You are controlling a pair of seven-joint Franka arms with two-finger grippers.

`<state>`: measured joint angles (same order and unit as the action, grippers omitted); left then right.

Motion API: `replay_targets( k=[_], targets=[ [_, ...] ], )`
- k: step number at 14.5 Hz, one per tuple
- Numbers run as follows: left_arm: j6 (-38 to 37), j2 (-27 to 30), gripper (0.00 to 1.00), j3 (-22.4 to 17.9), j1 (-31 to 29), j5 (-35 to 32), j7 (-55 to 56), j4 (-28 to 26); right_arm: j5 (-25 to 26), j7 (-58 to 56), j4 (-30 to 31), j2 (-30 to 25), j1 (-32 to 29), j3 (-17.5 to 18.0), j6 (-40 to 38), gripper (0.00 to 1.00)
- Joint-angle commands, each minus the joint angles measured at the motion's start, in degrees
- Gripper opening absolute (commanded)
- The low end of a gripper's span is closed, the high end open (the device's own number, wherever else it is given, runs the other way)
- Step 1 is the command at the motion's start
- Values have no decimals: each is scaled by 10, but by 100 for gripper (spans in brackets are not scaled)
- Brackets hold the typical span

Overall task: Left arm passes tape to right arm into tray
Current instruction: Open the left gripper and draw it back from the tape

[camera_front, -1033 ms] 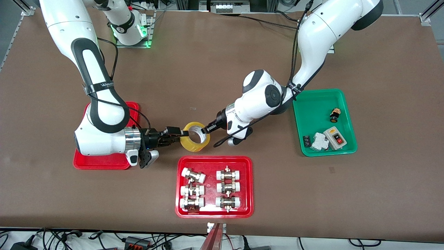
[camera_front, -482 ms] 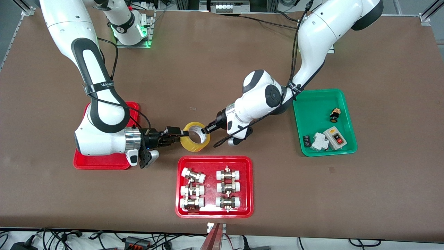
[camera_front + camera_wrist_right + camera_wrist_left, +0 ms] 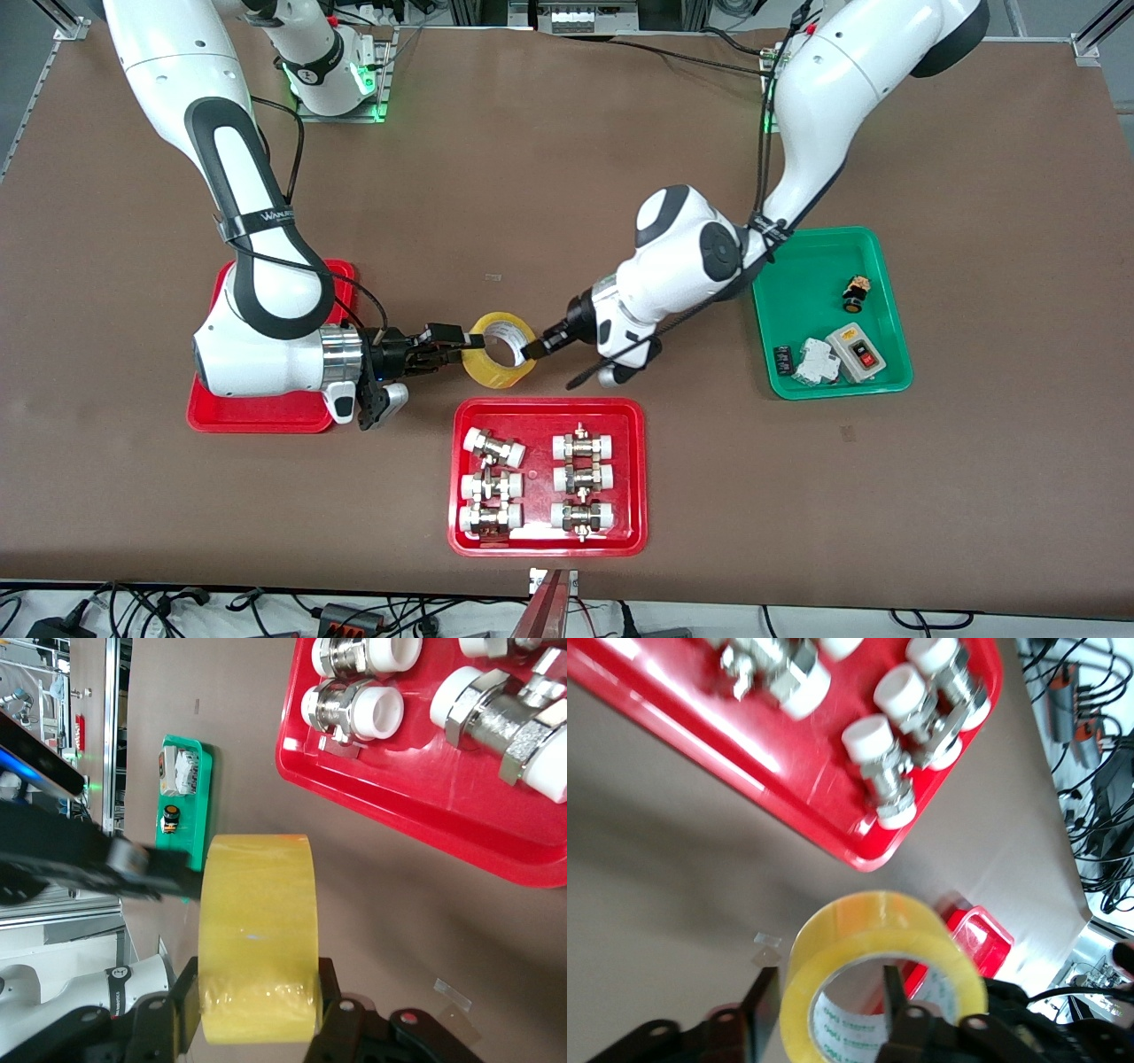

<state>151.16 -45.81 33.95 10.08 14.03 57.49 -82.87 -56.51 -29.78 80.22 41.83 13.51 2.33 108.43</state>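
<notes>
The yellow tape [image 3: 501, 351] hangs over the table top, just above the fittings tray's edge. My right gripper [image 3: 462, 342] is shut on the tape [image 3: 257, 921], with one finger on each flat side [image 3: 257, 1010]. My left gripper [image 3: 534, 348] is open at the roll's other end. In the left wrist view one finger [image 3: 764, 1003] stands outside the tape [image 3: 873, 939] and the other inside its ring, both clear of the wall. The plain red tray [image 3: 266, 416] lies under the right arm's wrist, mostly hidden, and shows past the roll [image 3: 982, 939].
A red tray [image 3: 547, 405] with several white-capped metal fittings lies nearer the front camera than the tape. A green tray [image 3: 797, 292] with small electrical parts sits toward the left arm's end, close to that arm's elbow.
My left gripper has opened off the tape, and its arm has drawn back a little toward the green tray. The tape stays still in my right gripper.
</notes>
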Motion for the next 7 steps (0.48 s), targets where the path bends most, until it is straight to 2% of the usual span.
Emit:
replay_targets(
  k=[1,3,7],
  targets=[
    [-35,40,100,-7,-16,-38,-14,-8,-5,-12,-9,4,1,-1,-7,24],
    [-78,65,100,-6,-39,-83,-25,-15,-3,-12,-9,4,1,-1,-7,24],
    [-255,133,100,-6,-105,-104,-76,-12,9,-4,-9,-7,-9,-8,-8,24]
  ],
)
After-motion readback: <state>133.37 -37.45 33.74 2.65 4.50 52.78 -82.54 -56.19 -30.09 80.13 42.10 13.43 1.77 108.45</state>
